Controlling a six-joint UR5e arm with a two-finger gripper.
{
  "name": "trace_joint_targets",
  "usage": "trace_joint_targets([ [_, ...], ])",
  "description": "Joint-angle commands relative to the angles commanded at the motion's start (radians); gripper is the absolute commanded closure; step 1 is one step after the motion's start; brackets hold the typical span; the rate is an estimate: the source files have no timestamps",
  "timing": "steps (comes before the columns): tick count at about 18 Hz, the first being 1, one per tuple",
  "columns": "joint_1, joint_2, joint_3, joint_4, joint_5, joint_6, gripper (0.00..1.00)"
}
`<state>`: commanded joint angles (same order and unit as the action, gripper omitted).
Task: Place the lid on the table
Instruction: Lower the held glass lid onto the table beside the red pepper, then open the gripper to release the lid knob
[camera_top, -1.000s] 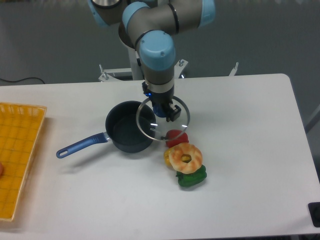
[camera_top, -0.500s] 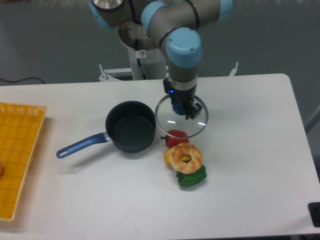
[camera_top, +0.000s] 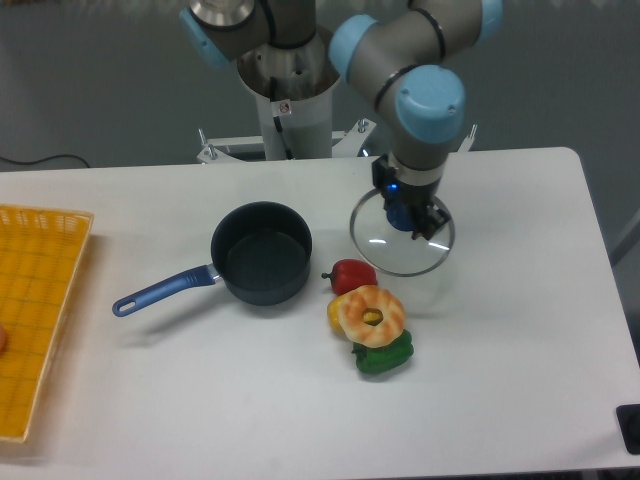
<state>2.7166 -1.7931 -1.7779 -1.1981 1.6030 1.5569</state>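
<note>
The round glass lid (camera_top: 385, 248) with its thin metal rim hangs a little above the white table (camera_top: 500, 330), right of the saucepan. My gripper (camera_top: 408, 219) reaches down from above and is shut on the lid's dark blue centre knob, which its fingers mostly hide. The lid's near edge sits just above and to the right of the red pepper (camera_top: 351, 274).
A dark blue saucepan (camera_top: 261, 252) with a blue handle stands open left of the lid. A doughnut-like ring (camera_top: 372, 314) lies on yellow and green peppers (camera_top: 383, 355) in front. A yellow mesh tray (camera_top: 35, 310) is at the left edge.
The arm has carried the lid steadily to the right, from over the saucepan's right rim to a spot beyond the red pepper. The saucepan and food have stayed put.
</note>
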Motion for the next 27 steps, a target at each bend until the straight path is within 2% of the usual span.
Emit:
trace_joint_targets([
  [8, 0.035, -0.089, 0.060, 0.006, -0.002, 0.035, 0.33],
  [13, 0.046, -0.150, 0.077, 0.093, -0.003, 0.038, 0.33],
  [15, 0.049, -0.170, 0.083, 0.106, -0.003, 0.041, 0.33],
  [20, 0.048, -0.212, 0.095, 0.135, -0.003, 0.043, 0.33],
  [27, 0.043, -0.233, 0.097, 0.158, -0.003, 0.043, 0.33],
])
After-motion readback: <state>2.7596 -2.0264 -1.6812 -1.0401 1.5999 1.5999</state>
